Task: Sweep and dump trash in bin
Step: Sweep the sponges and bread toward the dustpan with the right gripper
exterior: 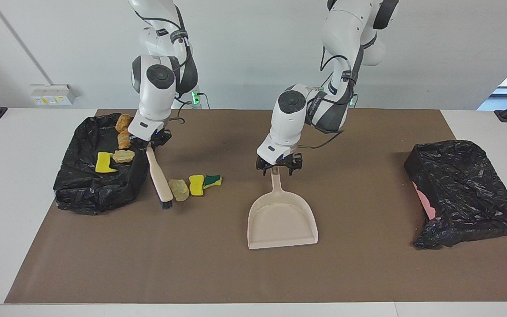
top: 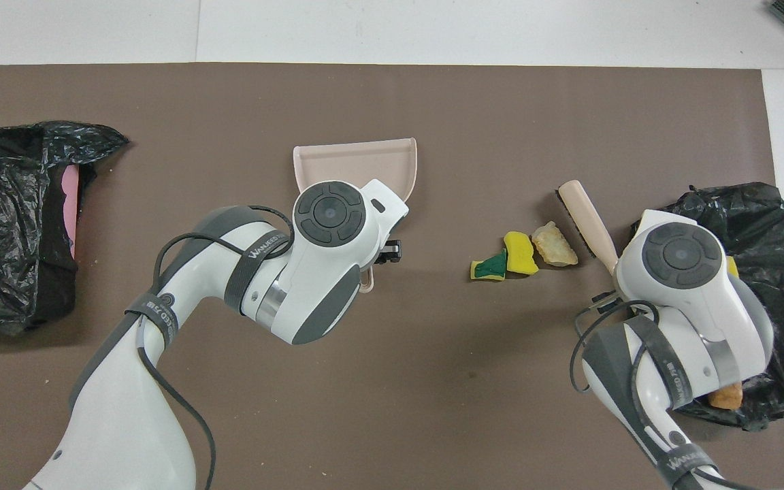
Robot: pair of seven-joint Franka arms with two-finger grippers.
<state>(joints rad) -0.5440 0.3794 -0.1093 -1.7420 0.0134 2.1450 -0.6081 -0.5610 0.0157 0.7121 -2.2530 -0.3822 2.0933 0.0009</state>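
The right claw [exterior: 150, 143] clenches a smooth beige brush [exterior: 159, 178], bristles beside the lumpy scraps [exterior: 194, 185] on the brown mat. The left claw [exterior: 278, 167] straddles the plastic dustpan [exterior: 282, 220] handle; grip unclear.

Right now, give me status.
Right gripper shut on brush, beside three scraps. Left gripper at dustpan handle, grip unclear. Nothing in the way.

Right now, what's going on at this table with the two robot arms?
It's a sweeping job. The right gripper holds a brush with its bristles just above the mat beside three scraps, on their black bag side. The left gripper is at the handle of the beige dustpan, which lies flat on the mat. Four more scraps sit on that black bag.
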